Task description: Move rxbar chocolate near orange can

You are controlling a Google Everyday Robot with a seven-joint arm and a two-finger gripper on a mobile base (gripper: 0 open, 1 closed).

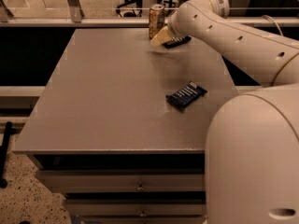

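The orange can (156,19) stands upright at the far edge of the grey table (107,101). My gripper (160,37) is low over the table just right of the can, at the end of the white arm (224,29) reaching in from the right. A flat black bar, the rxbar chocolate (178,42), lies on the table right beside the gripper and partly under the wrist, close to the can. Whether the gripper touches it is hidden.
A dark blue-wrapped bar (187,95) with white lettering lies mid-right on the table. The robot's white body (254,162) fills the lower right. Drawers (135,188) sit under the table front. A railing and floor lie beyond the far edge.
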